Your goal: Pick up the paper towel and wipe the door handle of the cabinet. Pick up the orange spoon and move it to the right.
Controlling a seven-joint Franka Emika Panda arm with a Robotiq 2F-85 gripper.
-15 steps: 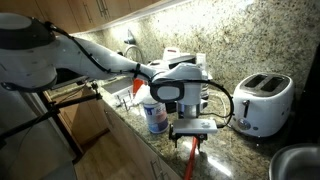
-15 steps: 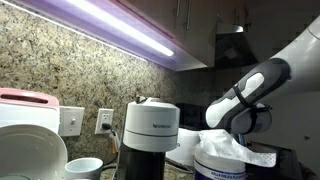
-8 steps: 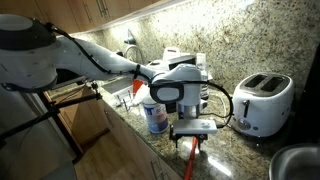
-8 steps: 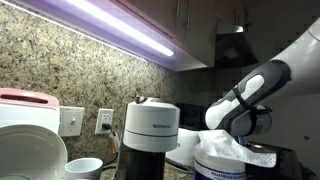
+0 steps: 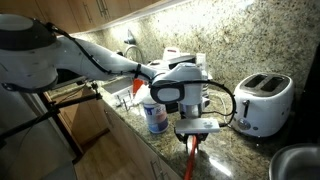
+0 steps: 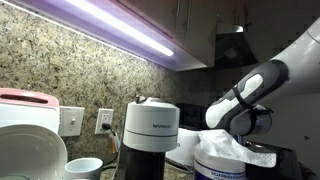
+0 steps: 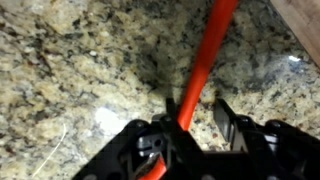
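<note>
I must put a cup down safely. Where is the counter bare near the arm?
Bare granite counter lies between the orange spoon and the toaster, and in the wrist view on both sides of the spoon. It is crowded around the white canister beside the gripper.

Exterior views on the arm (image 5: 100,55) (image 6: 250,90) — wrist view close over countertop (image 7: 70,70)

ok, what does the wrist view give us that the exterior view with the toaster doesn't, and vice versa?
Wrist only: a close look at the gripper, its fingers either side of the orange spoon handle. A gap shows on one side, so it is not clamped yet.
Exterior only: the toaster, the white canister with a blue label, and the arm reaching over the counter.
Both: orange spoon, gripper, granite countertop.
</note>
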